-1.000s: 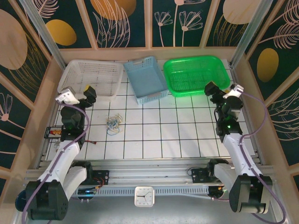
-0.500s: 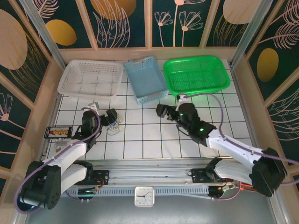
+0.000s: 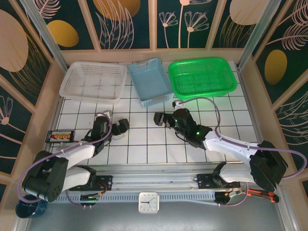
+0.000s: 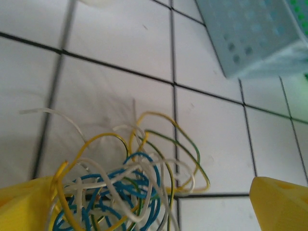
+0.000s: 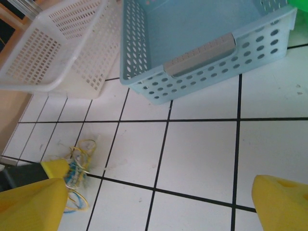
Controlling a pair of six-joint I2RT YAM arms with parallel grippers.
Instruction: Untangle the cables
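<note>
I am now reaching inward from both sides, no longer parked at the frame's edges. My left gripper [image 4: 154,207], fingers spread wide and empty, is straddling the cables [image 4: 126,190], a blue, yellow and white tangle low in its wrist view. My right gripper [image 5: 154,204], equally wide and empty, is approaching from the right, so pulling apart can probably start.

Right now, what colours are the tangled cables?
The cables are blue, yellow and white; clearest in left wrist view.
</note>
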